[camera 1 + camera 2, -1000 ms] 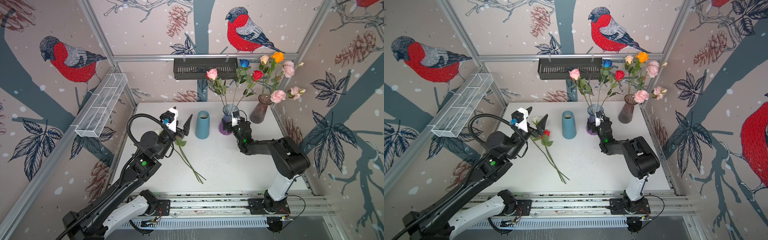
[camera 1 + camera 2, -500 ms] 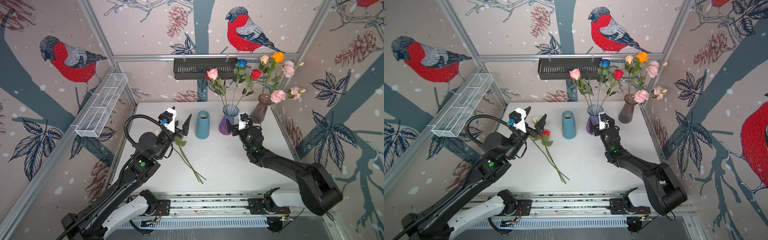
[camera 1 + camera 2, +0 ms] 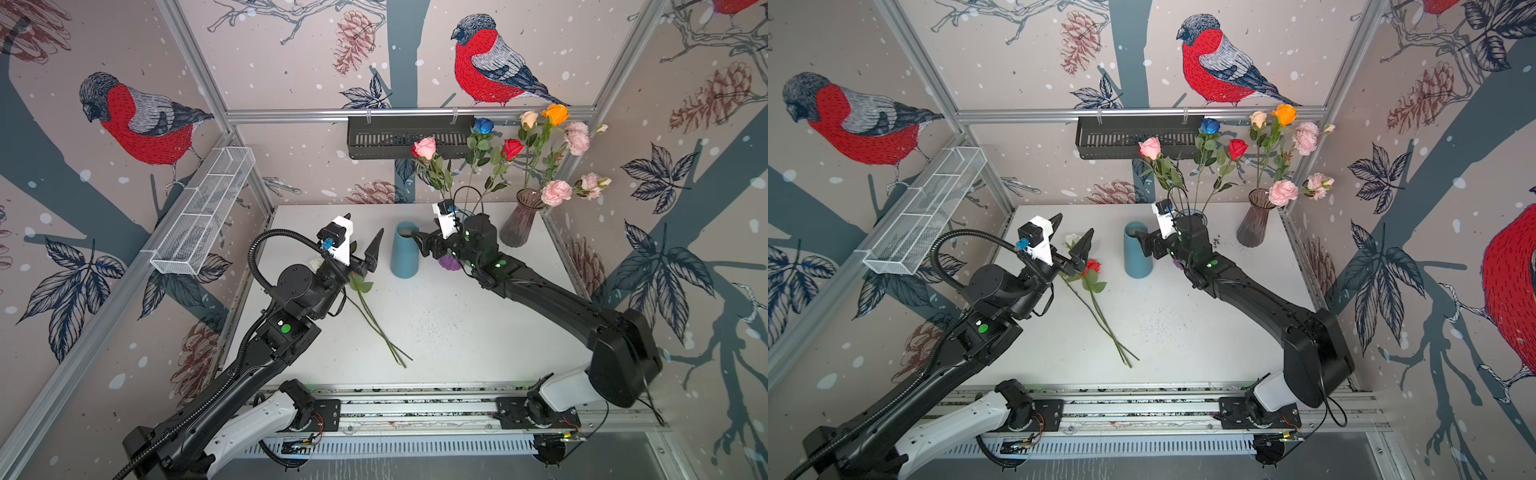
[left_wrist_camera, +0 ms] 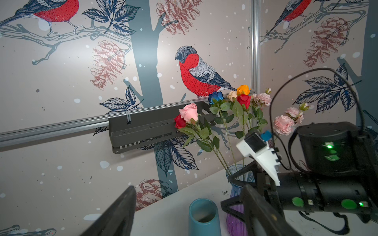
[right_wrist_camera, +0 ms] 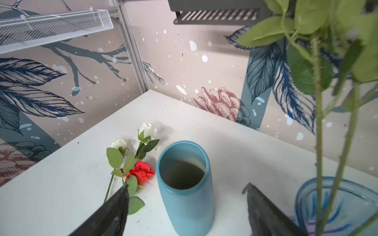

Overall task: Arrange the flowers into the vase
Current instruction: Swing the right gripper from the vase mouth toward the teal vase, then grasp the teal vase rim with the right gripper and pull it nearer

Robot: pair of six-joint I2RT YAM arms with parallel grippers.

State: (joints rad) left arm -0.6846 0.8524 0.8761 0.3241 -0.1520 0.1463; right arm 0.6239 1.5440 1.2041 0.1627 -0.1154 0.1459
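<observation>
Bullfinch wallpaper (image 3: 486, 62) lines the booth where two robot arms work over a white tabletop (image 3: 457, 328). L gripper (image 3: 362, 237) hangs above the heads of three loose flowers, jaws spread wide w/ nothing in them. Those three, a fallen red rose (image 5: 141, 173) and two white roses (image 5: 147, 129), lie flat on the table. Their stems (image 3: 376, 322) run toward the front rail, just left of an upright teal vase (image 3: 404, 255) in both top views. R gripper (image 3: 417, 245) sits by the teal vase's rim on its right side. Wrist view shows its jaws well apart, gripping nothing, w/ the vase mouth seen between them. Partly hidden behind the R arm, a blue-purple glass vase (image 4: 238, 179) holds a pink rose (image 3: 424, 146), a blue rose (image 3: 482, 126) and a tall red rose (image 3: 512, 147). At the back right corner, a smoky vase (image 3: 519, 224) carries a cream rose (image 3: 528, 119), an orange rose (image 3: 556, 113) and pink sprays (image 3: 557, 192).
</observation>
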